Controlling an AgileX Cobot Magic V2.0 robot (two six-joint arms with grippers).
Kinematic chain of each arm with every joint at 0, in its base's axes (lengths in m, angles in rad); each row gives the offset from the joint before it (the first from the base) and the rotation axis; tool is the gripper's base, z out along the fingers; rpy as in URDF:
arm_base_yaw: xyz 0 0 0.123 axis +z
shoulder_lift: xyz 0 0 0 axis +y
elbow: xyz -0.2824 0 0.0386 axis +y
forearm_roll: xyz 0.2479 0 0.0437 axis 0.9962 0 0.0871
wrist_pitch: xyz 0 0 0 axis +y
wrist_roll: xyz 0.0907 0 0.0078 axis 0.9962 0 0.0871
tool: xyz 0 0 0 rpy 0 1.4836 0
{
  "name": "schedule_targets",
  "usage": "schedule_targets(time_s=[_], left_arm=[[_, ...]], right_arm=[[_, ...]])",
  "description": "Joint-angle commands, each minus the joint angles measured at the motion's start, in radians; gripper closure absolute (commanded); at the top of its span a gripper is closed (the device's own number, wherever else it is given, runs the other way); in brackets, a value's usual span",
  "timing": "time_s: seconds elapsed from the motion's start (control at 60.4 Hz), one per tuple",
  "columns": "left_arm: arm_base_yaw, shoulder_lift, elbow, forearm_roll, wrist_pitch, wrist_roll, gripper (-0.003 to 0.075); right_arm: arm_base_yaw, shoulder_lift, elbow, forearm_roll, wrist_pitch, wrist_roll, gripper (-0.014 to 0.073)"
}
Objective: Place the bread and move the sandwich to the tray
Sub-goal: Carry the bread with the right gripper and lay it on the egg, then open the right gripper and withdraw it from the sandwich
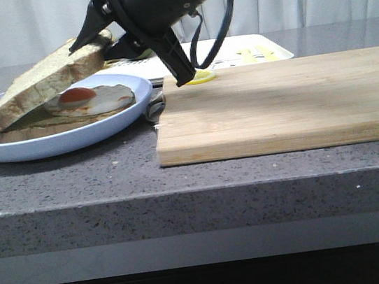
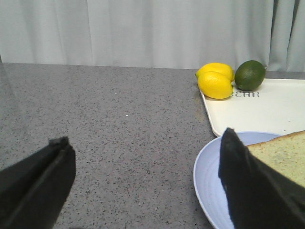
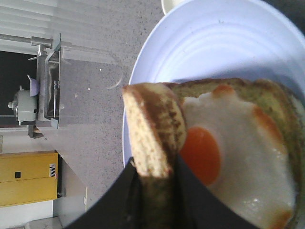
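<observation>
On the pale blue plate (image 1: 7,150), which serves as the landmark here, an egg-topped slice (image 1: 46,123) is lying flat with its fried egg (image 1: 92,99) facing up, and the plain bread (image 1: 43,81) is tilting over it, its low end resting near the plate's far-left side and its high end being gripped above the plate's right side. The right end effector (image 1: 129,41) is clamping that raised edge of the bread between its dark fingers (image 3: 190,191); the right wrist view is showing the crust pinched tightly with the egg yolk just beside it. The plate is sitting on the grey speckled counter (image 1: 75,179), and a light wooden cutting board (image 1: 283,104) is lying just right of the plate, its corner almost touching the plate's rim. Behind the plate and the board, the white tray (image 1: 261,47) is resting on the counter, and in the left wrist view two lemons (image 2: 215,81) and a dark green lime (image 2: 250,75) are sitting at the tray's far corner, beyond the plate. The left end effector (image 2: 143,186) is hovering just left of the plate with its fingers spread wide apart and nothing between them, one fingertip (image 2: 248,186) overlapping the plate's rim in its own view.
</observation>
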Motion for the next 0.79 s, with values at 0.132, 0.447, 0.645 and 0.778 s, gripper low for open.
schedule_targets(time_s=[0.132, 0.447, 0.645, 0.778], left_arm=[[-0.001, 0.004, -0.039, -0.002, -0.080, -0.004, 0.0121], [-0.001, 0.004, -0.039, -0.002, -0.080, -0.004, 0.0121], [-0.001, 0.004, -0.039, -0.002, -0.080, -0.004, 0.0121], [-0.001, 0.004, -0.039, -0.002, -0.080, -0.004, 0.0121]], right_arm=[[-0.006, -0.046, -0.028, -0.003, 0.006, -0.015, 0.0441], [-0.008, -0.046, -0.028, -0.017, -0.008, -0.015, 0.0435], [-0.011, -0.046, -0.026, -0.020, -0.003, -0.015, 0.0217], [-0.011, -0.046, -0.025, -0.021, -0.002, -0.015, 0.0114]])
